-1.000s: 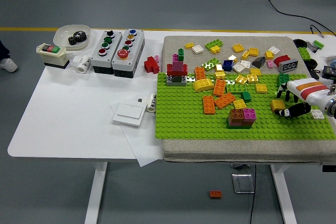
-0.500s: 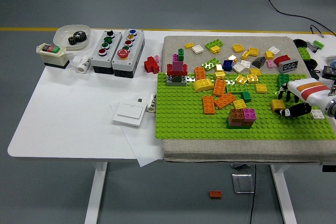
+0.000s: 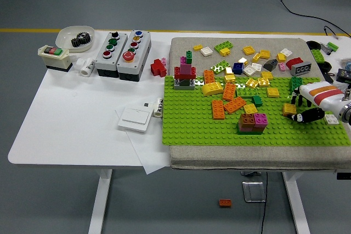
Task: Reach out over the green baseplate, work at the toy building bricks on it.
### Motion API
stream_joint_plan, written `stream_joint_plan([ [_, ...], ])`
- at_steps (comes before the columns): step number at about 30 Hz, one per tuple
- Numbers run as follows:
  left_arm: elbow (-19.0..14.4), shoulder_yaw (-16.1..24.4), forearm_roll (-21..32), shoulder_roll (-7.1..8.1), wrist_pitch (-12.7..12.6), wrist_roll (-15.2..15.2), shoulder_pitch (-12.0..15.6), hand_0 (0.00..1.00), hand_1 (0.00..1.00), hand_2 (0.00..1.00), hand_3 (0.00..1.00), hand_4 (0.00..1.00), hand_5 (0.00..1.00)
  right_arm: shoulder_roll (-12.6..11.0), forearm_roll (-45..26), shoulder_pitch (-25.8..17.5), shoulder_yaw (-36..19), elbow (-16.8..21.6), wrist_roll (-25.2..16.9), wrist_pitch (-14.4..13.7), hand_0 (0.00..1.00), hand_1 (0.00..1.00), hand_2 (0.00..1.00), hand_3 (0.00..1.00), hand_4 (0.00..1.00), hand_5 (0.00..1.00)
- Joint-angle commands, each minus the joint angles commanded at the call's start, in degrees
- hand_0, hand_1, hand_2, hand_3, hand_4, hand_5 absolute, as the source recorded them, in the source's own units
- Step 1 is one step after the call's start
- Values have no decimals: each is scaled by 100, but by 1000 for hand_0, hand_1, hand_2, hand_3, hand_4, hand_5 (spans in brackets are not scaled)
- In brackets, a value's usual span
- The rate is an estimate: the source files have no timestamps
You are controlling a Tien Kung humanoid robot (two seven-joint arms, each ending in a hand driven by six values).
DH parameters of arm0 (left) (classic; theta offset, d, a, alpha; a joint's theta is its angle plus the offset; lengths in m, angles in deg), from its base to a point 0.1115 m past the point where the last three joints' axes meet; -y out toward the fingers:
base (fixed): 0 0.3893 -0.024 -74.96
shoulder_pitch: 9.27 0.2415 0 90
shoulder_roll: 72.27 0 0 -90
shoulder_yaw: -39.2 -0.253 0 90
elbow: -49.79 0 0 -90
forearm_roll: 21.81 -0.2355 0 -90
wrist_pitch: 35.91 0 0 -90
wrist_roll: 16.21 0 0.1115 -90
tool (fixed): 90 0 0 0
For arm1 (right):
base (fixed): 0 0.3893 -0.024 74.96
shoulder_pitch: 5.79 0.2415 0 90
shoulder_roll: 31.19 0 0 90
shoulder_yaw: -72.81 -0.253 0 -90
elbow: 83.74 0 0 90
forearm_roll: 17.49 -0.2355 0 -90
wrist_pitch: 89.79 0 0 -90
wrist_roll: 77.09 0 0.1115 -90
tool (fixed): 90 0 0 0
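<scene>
The green baseplate (image 3: pixel 192 127) lies on a grey mat on the right half of the table, with several loose bricks scattered over it. My right hand (image 3: pixel 298 108) reaches in from the right edge, low over the plate's right side. Its black fingers (image 3: pixel 299 100) and thumb (image 3: pixel 308 115) are spread on either side of a small yellow brick (image 3: pixel 288 108) and do not visibly clamp it. A brown and magenta stack (image 3: pixel 253 121) stands just left of the hand. Orange bricks (image 3: pixel 229 102) lie mid-plate, and a red, grey and magenta tower (image 3: pixel 185 76) stands at the back left. The left arm is out of sight.
Two grey button boxes (image 3: pixel 122 48), a white bowl with a gear (image 3: pixel 75 38), a switch box (image 3: pixel 54 56) and a white plate switch (image 3: pixel 135 118) sit on the table's left half. More bricks (image 3: pixel 258 54) lie on the mat behind the plate. An orange brick (image 3: pixel 225 203) lies on the floor.
My right hand has shifted very slightly; the yellow brick and everything else stay where they were.
</scene>
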Motion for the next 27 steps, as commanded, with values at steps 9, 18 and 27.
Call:
stream_joint_plan([
  [9,0,6,-1,-2,4,-1,-2,796,777,753,594,658,666,-1,-28,0,20,2,-62,-73,365,345,445,475,786,423],
  [18,-1,8,-1,-4,4,-1,-2,796,778,753,593,658,666,9,-30,-2,44,-26,-79,-128,361,339,442,470,775,428],
  [27,-1,17,-15,-3,10,-2,-3,796,778,754,593,657,666,0,-13,-17,50,-21,-68,-160,357,339,435,466,763,440],
])
